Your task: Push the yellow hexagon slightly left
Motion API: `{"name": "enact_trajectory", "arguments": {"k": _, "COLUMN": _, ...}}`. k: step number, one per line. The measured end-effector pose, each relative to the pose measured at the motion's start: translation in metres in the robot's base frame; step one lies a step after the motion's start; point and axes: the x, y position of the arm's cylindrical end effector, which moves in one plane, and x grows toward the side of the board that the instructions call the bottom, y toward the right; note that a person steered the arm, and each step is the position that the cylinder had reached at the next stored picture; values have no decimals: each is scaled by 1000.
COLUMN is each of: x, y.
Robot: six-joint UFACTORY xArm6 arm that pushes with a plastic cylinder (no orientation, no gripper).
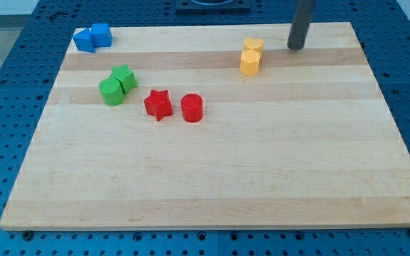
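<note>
- Blue perforated metal surrounds a pale wooden table (212, 178), whose four edges all show; its whole lower half lies bare.
- No gripper is fitted: the arm ends in a dark straight rod, and my tip (296, 48) rests near the table's top edge, holding nothing.
- Two yellow blocks sit at the upper right of centre, touching: the yellow hexagon block (250, 62) in front, and a second yellow block (254, 45) just behind it, its shape unclear.
- My tip stands to the view's right of both yellow blocks, near them but apart.
- Bare wood stretches to the view's left of the yellow hexagon block.
- Two red blocks sit near the middle, just beside each other: a red star block (158, 104) and a red cylinder block (191, 108).
- Two green blocks touch left of those: a rounded green block (111, 92) and a green block (124, 77) behind it.
- Two blue blocks touch at the top left corner, right at the edge: a blue cube (101, 34) and a blue block (85, 40).
</note>
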Motion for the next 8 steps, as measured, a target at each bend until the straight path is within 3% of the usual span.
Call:
{"name": "enact_trajectory", "arguments": {"k": 1, "x": 7, "y": -23}}
{"name": "enact_trajectory", "arguments": {"k": 3, "x": 38, "y": -10}}
{"name": "enact_trajectory", "arguments": {"k": 4, "x": 43, "y": -28}}
{"name": "enact_trajectory", "arguments": {"k": 7, "x": 23, "y": -157}}
{"name": "enact_trajectory", "arguments": {"k": 8, "x": 27, "y": -139}}
